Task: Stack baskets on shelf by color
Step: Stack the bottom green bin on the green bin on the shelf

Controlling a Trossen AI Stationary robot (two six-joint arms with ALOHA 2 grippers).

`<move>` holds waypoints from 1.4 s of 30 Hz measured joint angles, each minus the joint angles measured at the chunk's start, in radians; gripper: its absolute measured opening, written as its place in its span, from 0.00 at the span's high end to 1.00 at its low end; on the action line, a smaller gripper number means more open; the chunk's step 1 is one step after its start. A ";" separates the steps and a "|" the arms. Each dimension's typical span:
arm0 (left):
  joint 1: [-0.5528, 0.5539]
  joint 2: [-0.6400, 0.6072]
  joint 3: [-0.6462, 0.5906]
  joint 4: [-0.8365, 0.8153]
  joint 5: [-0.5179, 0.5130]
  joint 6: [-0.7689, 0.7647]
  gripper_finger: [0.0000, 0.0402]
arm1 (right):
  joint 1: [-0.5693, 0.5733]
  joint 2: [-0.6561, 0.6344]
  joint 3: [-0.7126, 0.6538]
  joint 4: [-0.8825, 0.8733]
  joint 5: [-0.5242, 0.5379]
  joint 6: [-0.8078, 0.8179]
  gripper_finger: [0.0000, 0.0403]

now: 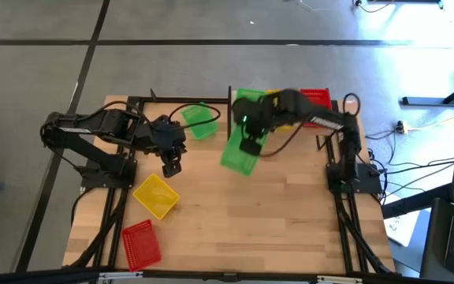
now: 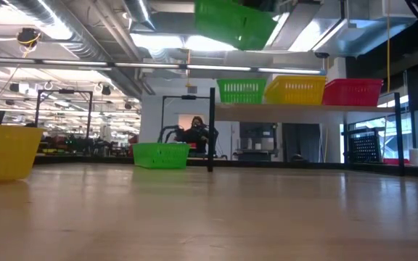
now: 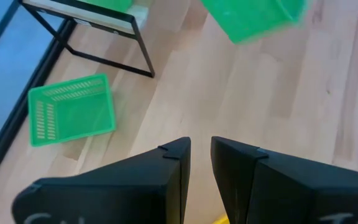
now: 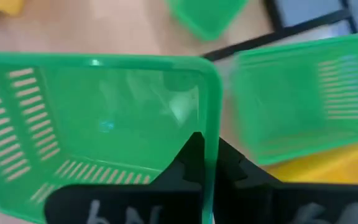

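Right gripper (image 1: 250,144) fingers pinch green basket (image 1: 240,150) wall, airborne; shelf green basket (image 1: 250,96) toward upper frame. Left gripper (image 1: 170,166) narrow, empty.

place: lab/workshop | cues: exposed ceiling ducts (image 2: 85,43), strip lights (image 2: 216,67), equipment racks (image 2: 56,116)

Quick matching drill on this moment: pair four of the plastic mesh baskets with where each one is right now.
Things:
1. green plastic mesh basket in the right gripper
2. red plastic mesh basket nearest the front edge
3. yellow plastic mesh basket off the shelf
4. red plastic mesh basket farthest back

Places:
A. on the shelf
B. lifted in the air
C. tabletop, front left corner
D. tabletop, near the left gripper

Pairs: 1-B, 2-C, 3-D, 4-A
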 joint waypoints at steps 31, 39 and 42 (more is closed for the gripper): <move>0.158 0.000 0.000 0.062 -0.015 -0.045 0.86 | -0.484 -0.007 0.002 0.168 -0.122 -0.604 1.00; 0.179 0.000 0.000 0.060 -0.014 -0.044 0.86 | -0.484 0.027 0.001 0.154 -0.127 -0.635 1.00; 0.179 0.000 0.000 0.060 -0.014 -0.044 0.86 | -0.484 0.028 0.001 0.153 -0.129 -0.638 0.99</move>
